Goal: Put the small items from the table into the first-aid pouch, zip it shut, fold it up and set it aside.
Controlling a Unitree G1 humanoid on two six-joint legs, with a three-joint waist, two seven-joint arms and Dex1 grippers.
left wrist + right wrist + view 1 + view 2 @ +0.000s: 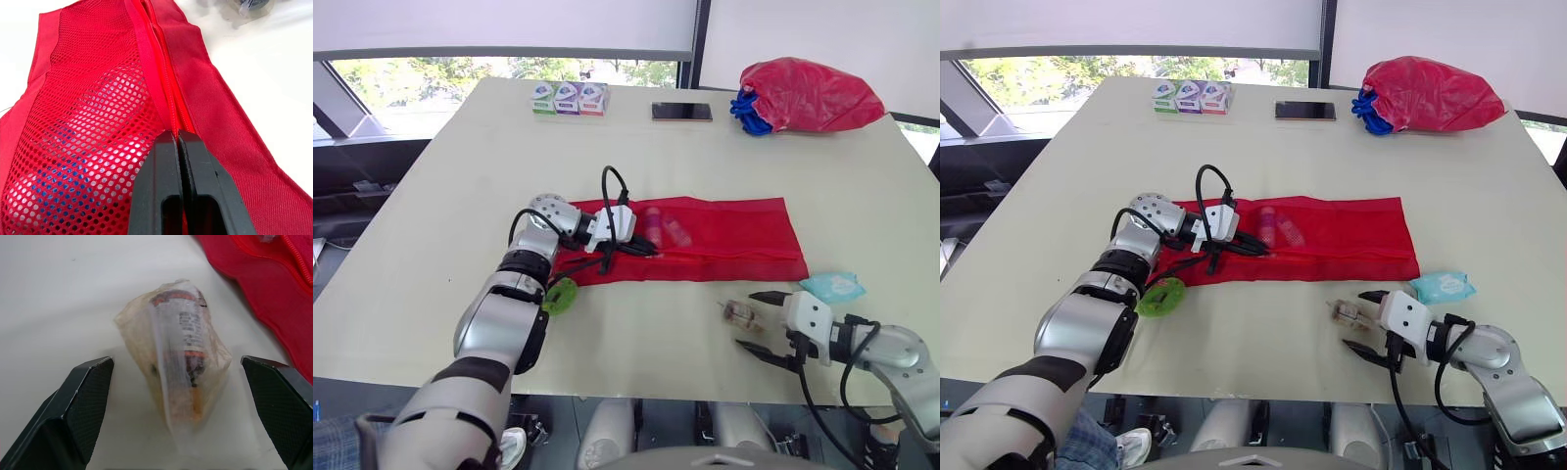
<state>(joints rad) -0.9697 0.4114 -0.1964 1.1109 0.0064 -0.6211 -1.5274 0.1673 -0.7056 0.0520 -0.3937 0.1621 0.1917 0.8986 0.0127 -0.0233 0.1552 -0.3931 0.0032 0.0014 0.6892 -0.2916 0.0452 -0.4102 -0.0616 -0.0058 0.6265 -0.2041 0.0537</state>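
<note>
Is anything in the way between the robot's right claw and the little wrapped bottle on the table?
No, nothing visible. The right gripper is open, and the wrapped bottle lies lined up in the gap between its two fingers, with just bare table around it.

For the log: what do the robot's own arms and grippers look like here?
The left arm and right arm have rounded silver-grey shells with black joints. Each ends in a white wrist housing with looping black cables. The left gripper and right gripper each have two black fingers. The right one's pads are cross-hatched.
</note>
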